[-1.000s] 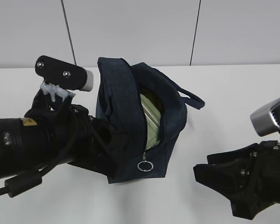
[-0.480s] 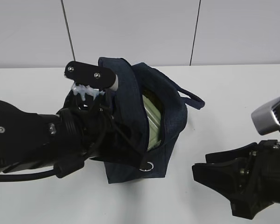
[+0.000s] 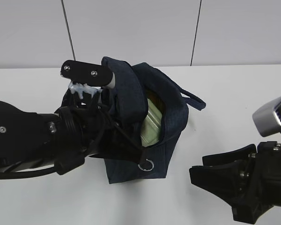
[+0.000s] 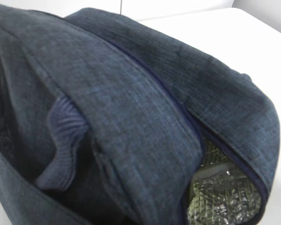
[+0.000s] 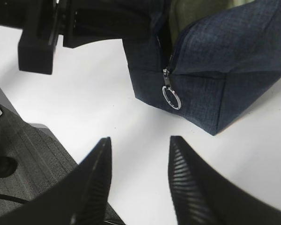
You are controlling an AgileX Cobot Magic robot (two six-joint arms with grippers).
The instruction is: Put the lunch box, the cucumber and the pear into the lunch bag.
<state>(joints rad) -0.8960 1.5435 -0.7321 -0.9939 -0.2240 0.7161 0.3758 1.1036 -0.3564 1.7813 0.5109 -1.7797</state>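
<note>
The navy lunch bag (image 3: 173,117) stands mid-table with its zipper partly undone and the silver ring pull (image 3: 146,165) hanging at the front. Through the gap shows the pale green foil lining of the bag. Cucumber and pear are hidden. My left arm (image 3: 61,136) is pressed against the bag's left flap (image 3: 124,93). Its fingers are buried in fabric; the left wrist view shows only bunched navy cloth (image 4: 131,117) and silvery lining (image 4: 225,197). My right gripper (image 5: 138,140) is open and empty over the table, a short way in front of the ring pull (image 5: 171,98).
The bag's loop handle (image 3: 194,99) sticks out to the right. The white table's near edge (image 5: 51,124) runs close under the right gripper, with grey floor beyond. A white panelled wall stands behind the table.
My left arm has pushed in and right against the bag's flap. The flap has folded over and the opening has widened a little low down. The right gripper has barely shifted.
</note>
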